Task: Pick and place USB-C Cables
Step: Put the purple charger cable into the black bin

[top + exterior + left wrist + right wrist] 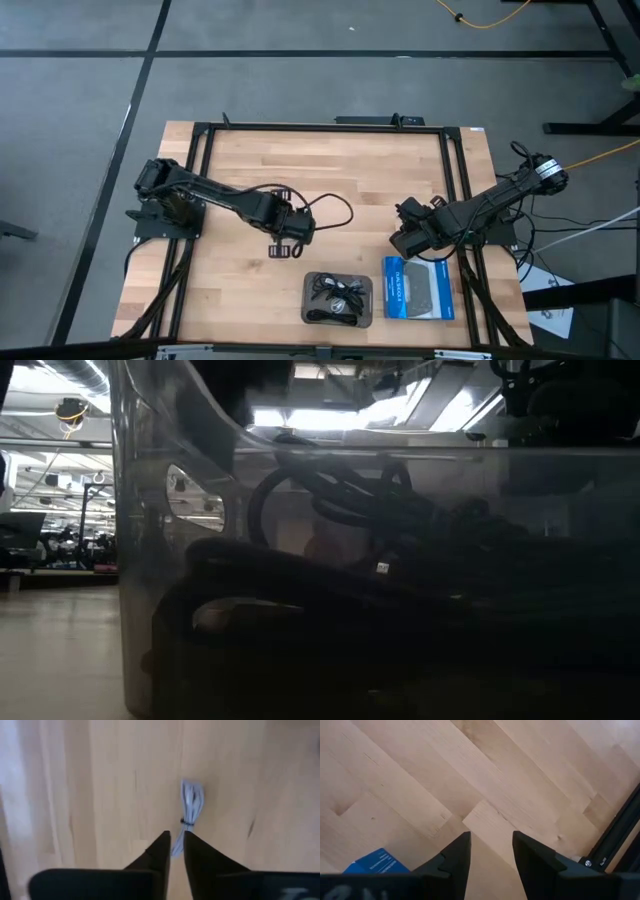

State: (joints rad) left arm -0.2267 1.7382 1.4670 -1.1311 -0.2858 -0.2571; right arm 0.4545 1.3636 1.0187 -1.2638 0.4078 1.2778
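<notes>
My left gripper hovers over the table's middle, left of the grey tray. In its wrist view the left gripper is nearly shut above a pale lavender USB-C cable bundle tied with a dark band. Black USB-C cables lie coiled in the tray, and the low view looks through the tray's wall at the same black cables. My right gripper is open above bare wood, just above the blue-and-grey flat box; its wrist view shows the right gripper with nothing between the fingers. My left gripper has nothing between its two fingertips. The lavender bundle reaches forward past the fingertips, in line with the fingers. Whether the bundle's far end rests on the wood or is lifted clear, I cannot tell.
The blue-and-grey box sits right of the tray at the near edge, and its corner shows in the right wrist view. A black metal frame borders the table. A loop of black arm wire sticks out from the left arm, above the table's middle.
</notes>
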